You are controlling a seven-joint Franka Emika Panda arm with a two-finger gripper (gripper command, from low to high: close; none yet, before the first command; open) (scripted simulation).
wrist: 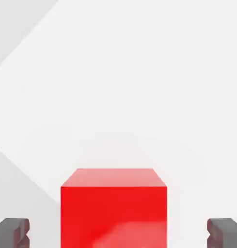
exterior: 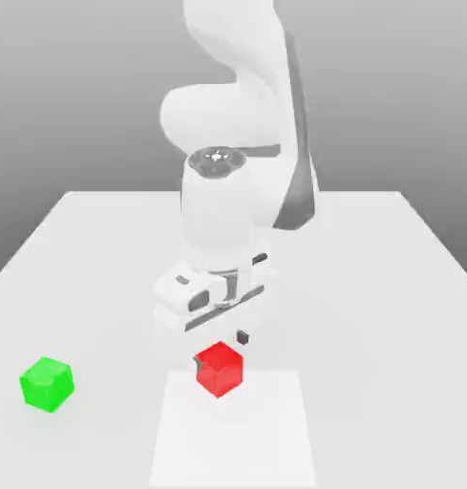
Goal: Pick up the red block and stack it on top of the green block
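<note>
Red block between spread claw; green block exterior.

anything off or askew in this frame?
Nothing stands out. The red cube sits flat on the white table, with the open gripper straddling it, fingers clear of its sides. The green cube rests upright, apart, toward the exterior view's left.

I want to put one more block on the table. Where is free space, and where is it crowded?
Free: the table on the exterior view's right, and the stretch between the green block and red block. Crowded: around the red block, where the gripper hangs.
</note>
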